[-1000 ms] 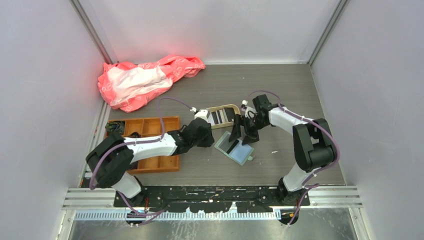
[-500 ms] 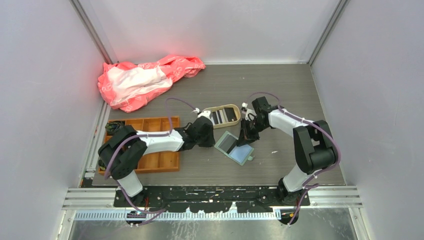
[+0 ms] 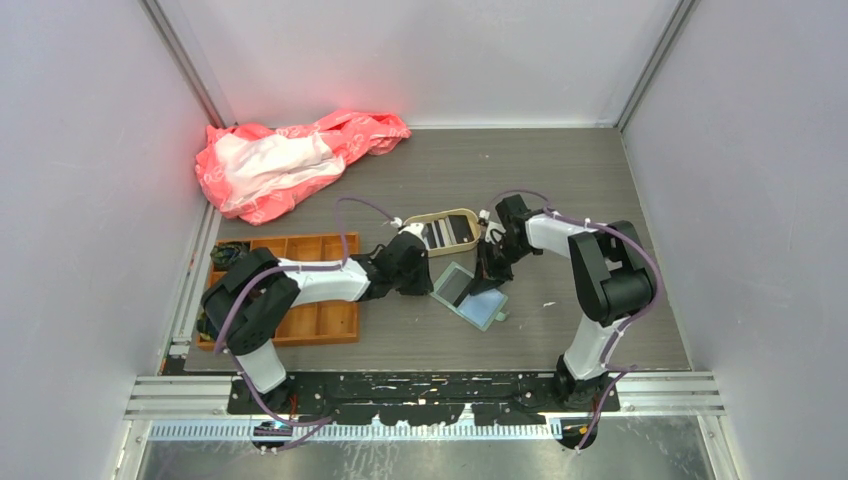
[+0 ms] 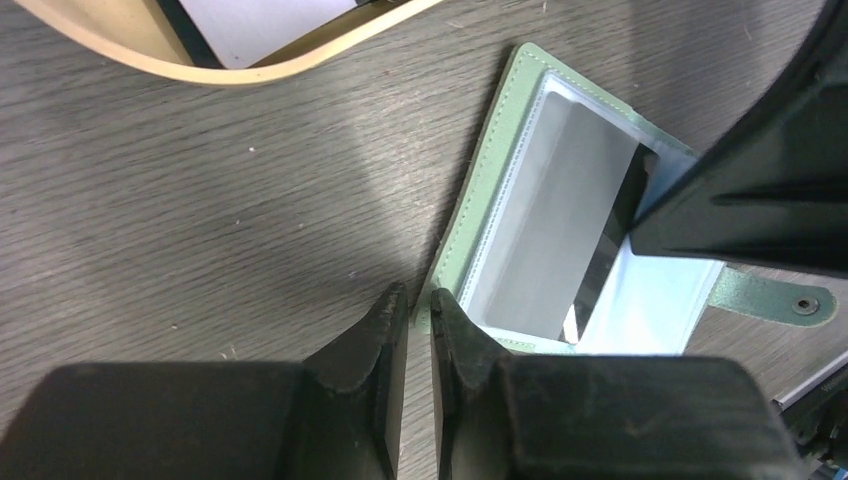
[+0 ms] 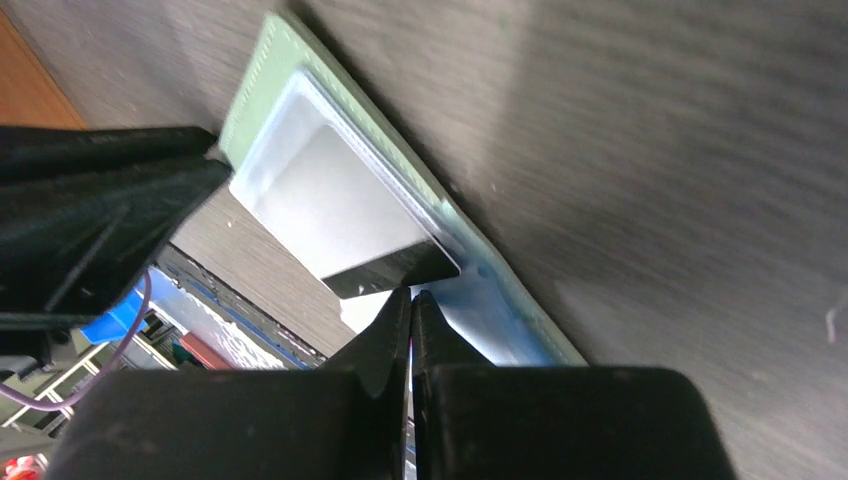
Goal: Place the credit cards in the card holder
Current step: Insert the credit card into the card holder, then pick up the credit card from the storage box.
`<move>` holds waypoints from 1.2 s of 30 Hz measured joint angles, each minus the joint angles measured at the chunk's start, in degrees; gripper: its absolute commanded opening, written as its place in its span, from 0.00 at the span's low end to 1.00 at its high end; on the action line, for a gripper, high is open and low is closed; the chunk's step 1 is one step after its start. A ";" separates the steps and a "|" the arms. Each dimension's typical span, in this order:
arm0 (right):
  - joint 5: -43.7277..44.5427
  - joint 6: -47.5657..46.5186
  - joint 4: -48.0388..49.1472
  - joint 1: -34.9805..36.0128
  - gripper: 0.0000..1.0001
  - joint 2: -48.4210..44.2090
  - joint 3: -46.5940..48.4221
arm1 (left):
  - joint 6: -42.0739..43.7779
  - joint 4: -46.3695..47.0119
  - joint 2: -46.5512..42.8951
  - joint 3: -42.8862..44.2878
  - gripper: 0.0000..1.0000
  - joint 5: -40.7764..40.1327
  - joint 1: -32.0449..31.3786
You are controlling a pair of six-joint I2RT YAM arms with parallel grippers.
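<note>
The sage-green card holder (image 3: 482,306) lies open on the table. A dark glossy credit card (image 4: 560,225) sits in its left clear pocket, one end sticking out toward the fold. My right gripper (image 5: 412,296) is shut, its tips right at that card's (image 5: 345,205) protruding end. My left gripper (image 4: 420,302) is nearly shut with only a thin slit, and nothing shows in it. Its tips are at the near left corner of the card holder (image 4: 490,190); contact I cannot tell. More credit cards (image 3: 445,232), black and white, lie in the beige tray.
The beige round-cornered tray (image 3: 471,216) stands just behind the card holder. An orange compartment tray (image 3: 300,322) is under the left arm. A pink-and-white bag (image 3: 285,160) lies at the back left. Grey walls close in the table.
My right gripper has gone from open to shut and dropped to the card's end. The left arm has folded in, its gripper staying at the card holder's corner and narrowing a little.
</note>
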 measured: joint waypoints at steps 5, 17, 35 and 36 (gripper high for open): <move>-1.46 0.39 0.74 0.28 0.04 3.80 3.91 | -0.85 1.07 0.37 -0.20 0.15 2.32 -0.02; -3.82 -7.45 -1.88 0.02 0.15 2.51 6.08 | -2.69 0.35 -3.63 -3.56 0.18 3.45 -1.27; -3.21 -19.69 -3.13 -4.61 0.94 4.70 37.11 | 2.29 0.55 -27.06 -4.26 0.68 3.17 11.02; -2.82 -18.82 -2.54 -4.76 0.90 6.36 37.62 | 1.14 1.99 -25.55 -4.07 0.66 5.20 12.28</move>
